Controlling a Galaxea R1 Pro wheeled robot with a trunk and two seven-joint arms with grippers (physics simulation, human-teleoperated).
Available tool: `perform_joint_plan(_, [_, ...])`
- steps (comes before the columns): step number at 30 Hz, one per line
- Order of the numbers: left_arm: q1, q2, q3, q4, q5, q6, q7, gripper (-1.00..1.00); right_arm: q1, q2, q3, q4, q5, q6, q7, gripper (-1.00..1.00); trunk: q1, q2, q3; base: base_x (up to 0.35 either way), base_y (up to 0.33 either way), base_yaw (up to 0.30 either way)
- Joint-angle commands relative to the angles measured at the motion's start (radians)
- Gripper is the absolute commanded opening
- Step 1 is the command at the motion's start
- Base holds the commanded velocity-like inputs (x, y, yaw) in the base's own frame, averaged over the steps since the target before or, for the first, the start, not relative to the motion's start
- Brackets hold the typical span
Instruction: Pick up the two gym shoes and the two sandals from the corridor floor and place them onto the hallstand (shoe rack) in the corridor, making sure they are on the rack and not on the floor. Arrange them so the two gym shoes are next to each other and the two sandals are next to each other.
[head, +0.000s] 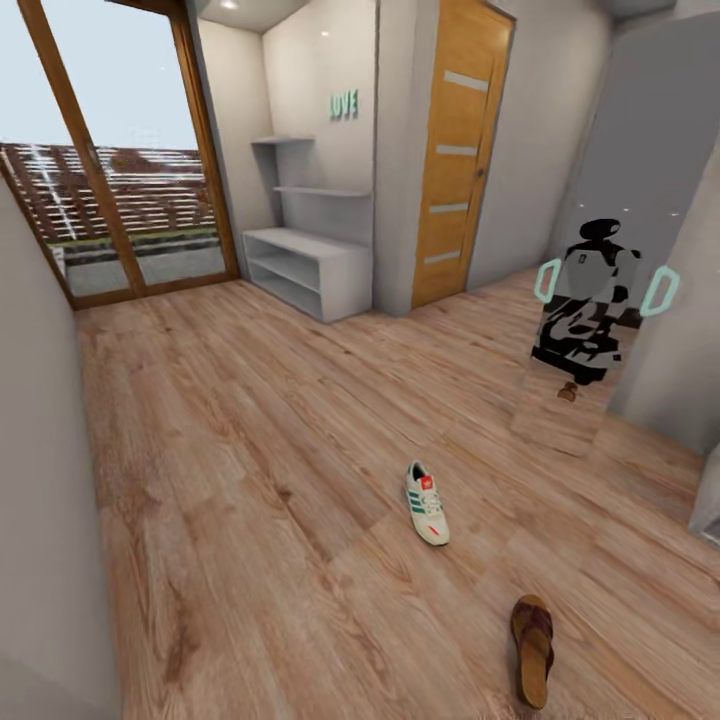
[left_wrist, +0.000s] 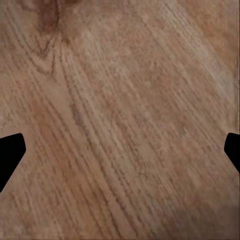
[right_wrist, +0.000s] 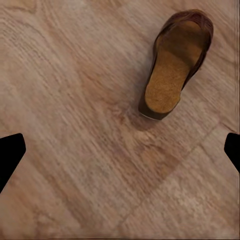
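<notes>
One cream-white gym shoe (head: 427, 503) with green stripes lies on the corridor floor (head: 250, 450) in the head view. A dark brown sandal (head: 532, 650) lies nearer, to its right. The right wrist view has this sandal (right_wrist: 177, 62) with its tan sole facing up, ahead of my right gripper (right_wrist: 120, 155), which hangs open above the planks and apart from it. My left gripper (left_wrist: 120, 155) is open over bare floor (left_wrist: 120, 100). The pale grey hallstand (head: 305, 265), with wall shelves and mint "LOVE" letters, stands at the far wall.
A glass door (head: 110, 150) with a wooden frame is at the far left and an orange wooden door (head: 460, 150) stands right of the hallstand. A mirror panel (head: 600, 300) on the right reflects the robot. A grey wall (head: 40, 500) runs along the left.
</notes>
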Motion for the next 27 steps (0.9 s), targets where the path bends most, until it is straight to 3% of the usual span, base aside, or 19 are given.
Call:
perform_joint_plan(1, [0.000,0.000,0.002,0.001,0.002,-0.003,-0.001,1.00,-0.001,0.000,-0.001,0.001,0.001,-0.003,0.000,1.00,0.000,0.000,0.000,0.005,0.004,-0.262])
perform_joint_plan(27, [0.000,0.000,0.001,0.001,0.002,-0.003,-0.001,1.00,-0.001,0.000,-0.001,0.001,0.001,-0.003,0.000,1.00,0.000,0.000,0.022,0.001,0.001,-0.262])
